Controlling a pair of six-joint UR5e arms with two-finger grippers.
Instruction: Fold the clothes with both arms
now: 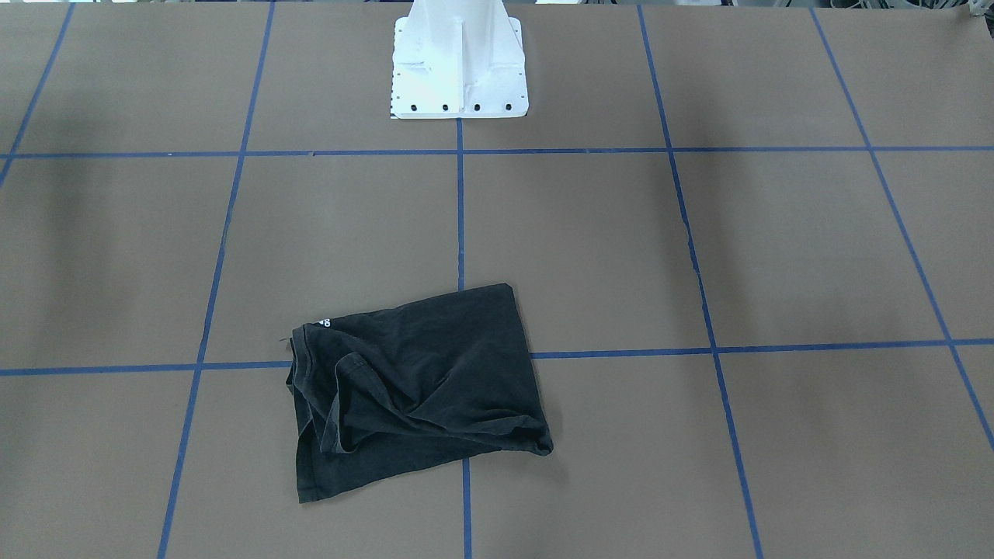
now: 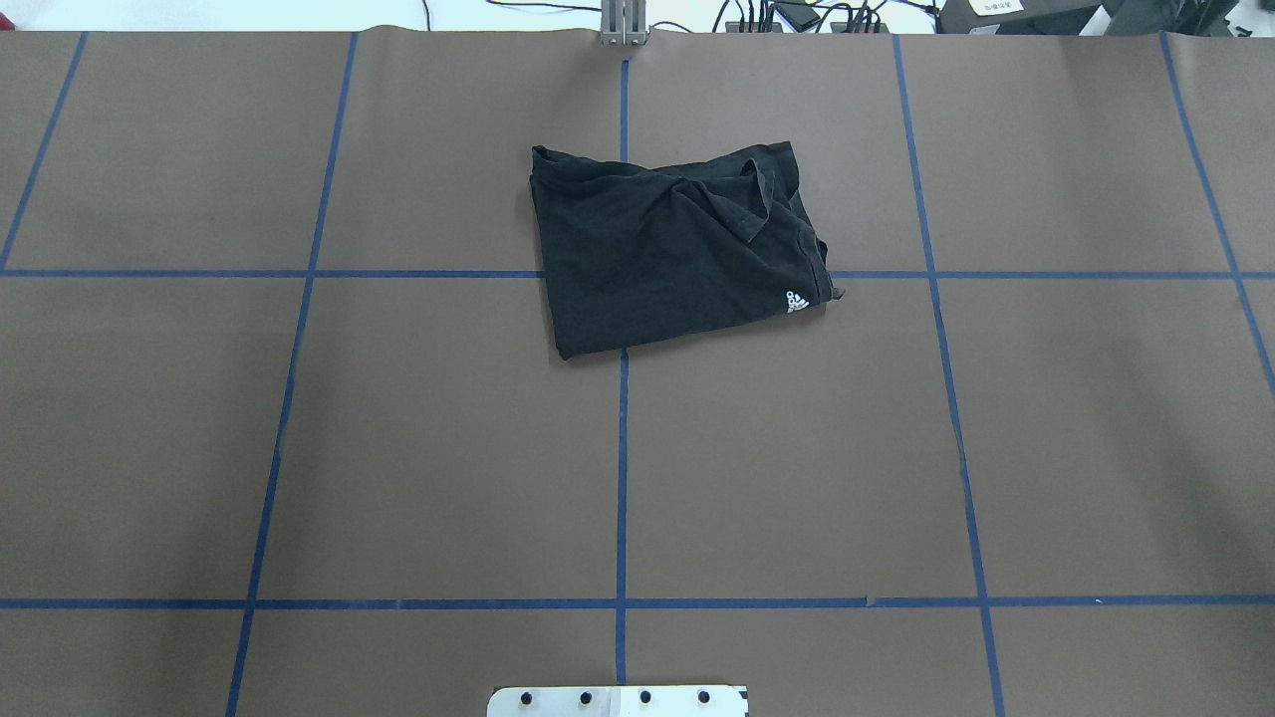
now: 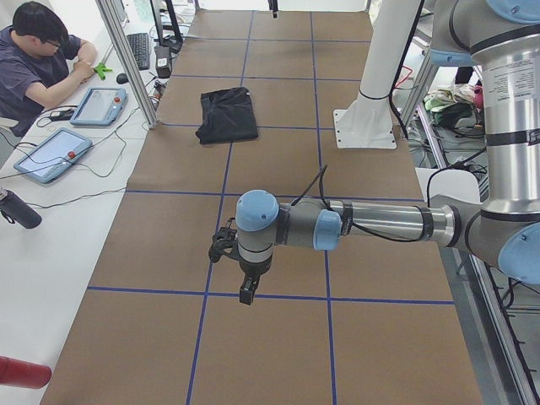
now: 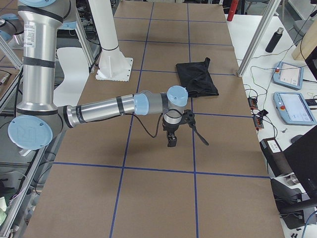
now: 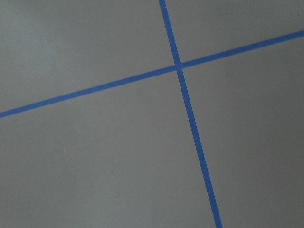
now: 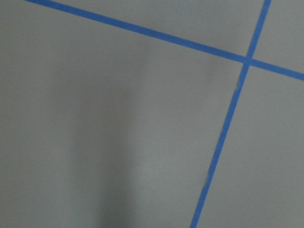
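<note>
Seemingly nearly done, smoothing left: the T-shirt [image 2: 657, 259] lies folded but rumpled; left arm [image 3: 380, 224] and right arm [image 4: 99, 110] hang well apart from it, jaws' state untellable.

The left arm [image 3: 380, 224] and right arm [image 4: 99, 111] are built of silver-grey tubes with light blue joint caps. A black cable is looped at each wrist. The left tool [image 3: 246, 295] and right tool [image 4: 172, 142] are small and black, seemingly two-fingered.
</note>
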